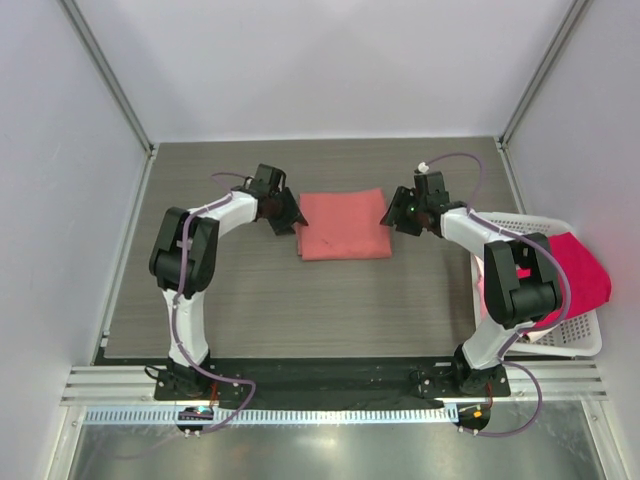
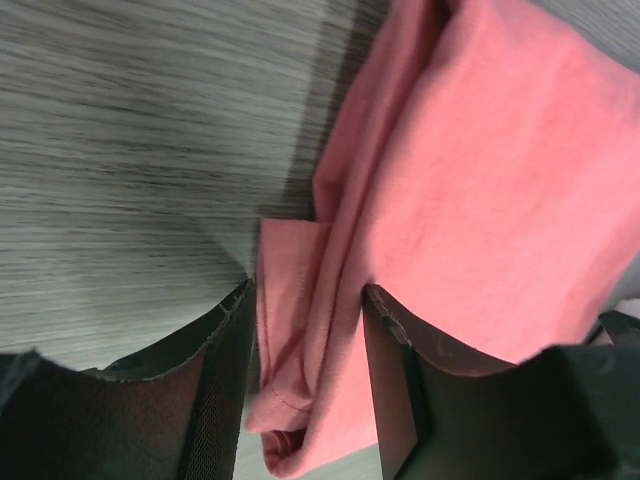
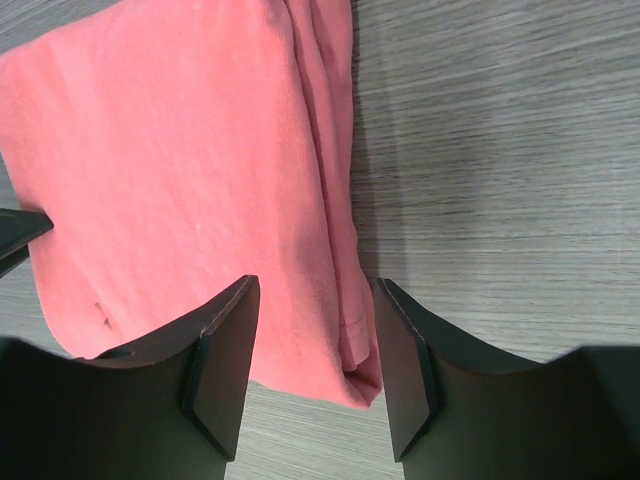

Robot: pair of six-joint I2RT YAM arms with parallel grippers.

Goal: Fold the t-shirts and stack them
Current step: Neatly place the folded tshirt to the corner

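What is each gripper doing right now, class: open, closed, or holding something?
Left gripper: open, straddling one edge of the folded salmon shirt.
Right gripper: open, straddling the opposite edge of it.

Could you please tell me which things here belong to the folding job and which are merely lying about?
Job: folded salmon t-shirt; left gripper and right gripper, both open astride the salmon shirt's edges.
Just there: white basket and the crimson-pink t-shirt in it; table.

A lab test cell: white panel walls, aluminium posts, grey wood-grain table.
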